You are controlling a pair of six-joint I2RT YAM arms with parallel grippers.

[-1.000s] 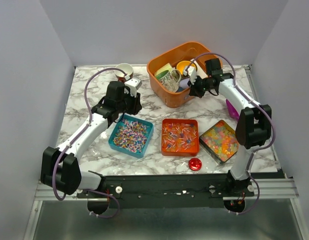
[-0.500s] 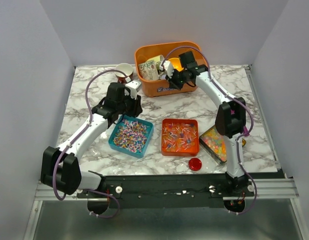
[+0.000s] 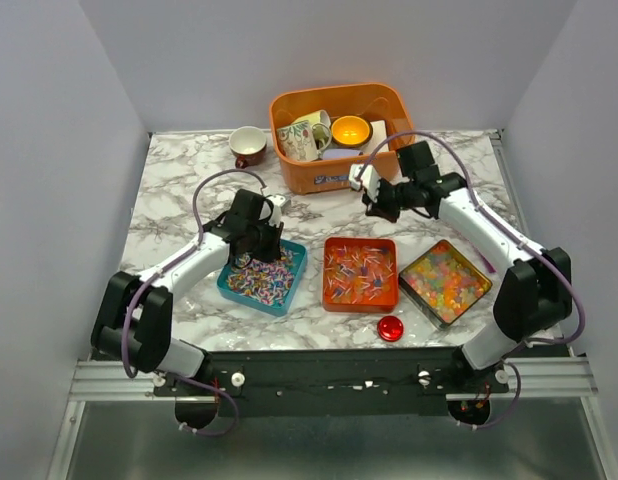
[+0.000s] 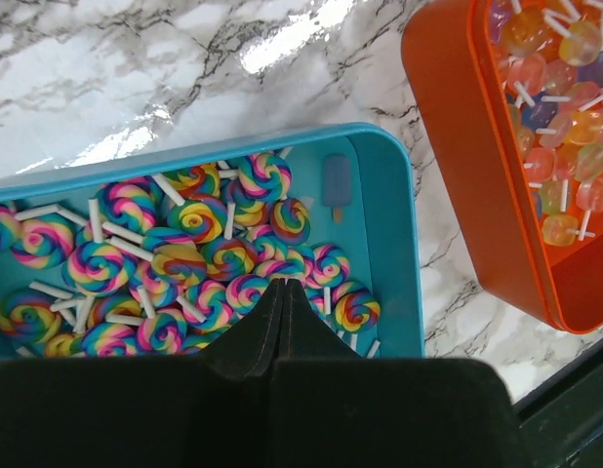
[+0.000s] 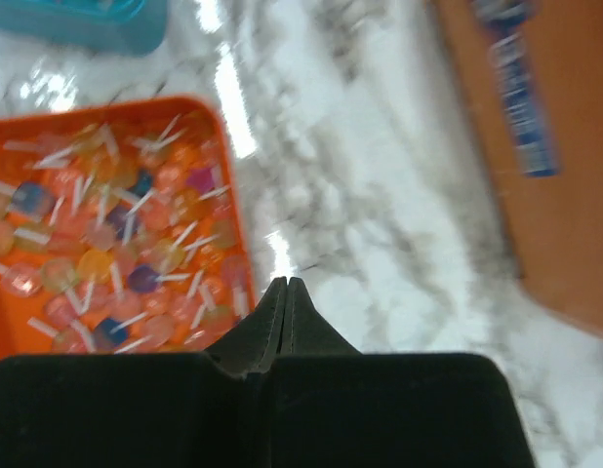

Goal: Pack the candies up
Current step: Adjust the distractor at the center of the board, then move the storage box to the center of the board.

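Left wrist view has the left fingers (image 4: 285,283) pressed together, tips above the candies (image 4: 199,219) in the blue tray (image 4: 404,224); whether a stick is nipped I cannot tell. Lift straight and slowly so neighbours stay put. The right fingers (image 5: 285,281) are likewise pressed together, empty, over the desk (image 5: 380,195).

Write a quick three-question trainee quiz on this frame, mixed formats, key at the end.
1. True or false: the left pincer is shut over the teal rectangular plastic tray of rainbow swirl lollipops.
2. The small round red lid lies: A) inside the teal tray; B) on the white marble tabletop, near the orange rectangular plastic tray; C) in the left pincer.
3. Fill in: counting the square tray of jelly beads, ___ candy-filled trays sit on the tabletop.
Key: 1 true; 2 B; 3 three.
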